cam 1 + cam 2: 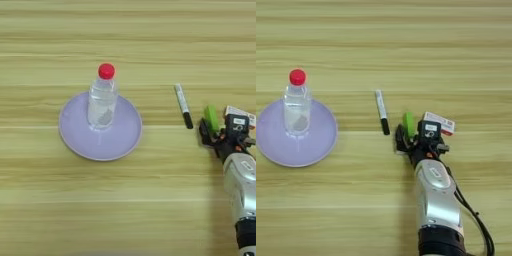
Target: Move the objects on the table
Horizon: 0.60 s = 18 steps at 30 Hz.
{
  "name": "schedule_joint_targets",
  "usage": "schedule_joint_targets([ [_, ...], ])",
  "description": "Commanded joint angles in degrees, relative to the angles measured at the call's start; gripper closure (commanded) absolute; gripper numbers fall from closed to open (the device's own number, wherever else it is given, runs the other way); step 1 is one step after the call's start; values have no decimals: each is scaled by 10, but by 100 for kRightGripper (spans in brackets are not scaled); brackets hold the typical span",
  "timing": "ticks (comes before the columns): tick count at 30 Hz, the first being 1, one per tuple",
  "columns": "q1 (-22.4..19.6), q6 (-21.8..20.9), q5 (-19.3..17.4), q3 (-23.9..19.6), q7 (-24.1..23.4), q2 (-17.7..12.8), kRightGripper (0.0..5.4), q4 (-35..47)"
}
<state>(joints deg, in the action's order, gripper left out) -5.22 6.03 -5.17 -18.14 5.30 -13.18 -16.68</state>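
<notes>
Right eye view: light yellowish wood-grain tabletop [381, 45] with horizontal plank lines, matte. Landmark is the round lilac plate [271, 145], shallow and smooth, with a slightly raised rim. A clear plastic bottle with a red screw cap [297, 104] stands upright on the plate, near its centre; nothing else lies on the plate. The bottle's contents cannot be made out.

Right of the plate, on bare wood, a slim white marker with a black cap [382, 111] lies nearly lengthwise, cap end nearer the robot. Further right of the plate, past the marker, is a small bright green block [408, 123], with a flat red-and-white packet [440, 122] just beyond it.

The right gripper [416, 136], two black fingers on a silver, glossy forearm [436, 200], sits at the green block. One finger is left of the block, the other on its right against the packet edge. The jaws are spread around the block; contact cannot be confirmed.
</notes>
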Motion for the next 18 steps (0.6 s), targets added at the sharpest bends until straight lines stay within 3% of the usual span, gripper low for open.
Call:
schedule_joint_targets([
  [1,-22,-9,-4,0,1,-19,192,14],
  [18,-18,-10,-4,4,7,-19,360,20],
])
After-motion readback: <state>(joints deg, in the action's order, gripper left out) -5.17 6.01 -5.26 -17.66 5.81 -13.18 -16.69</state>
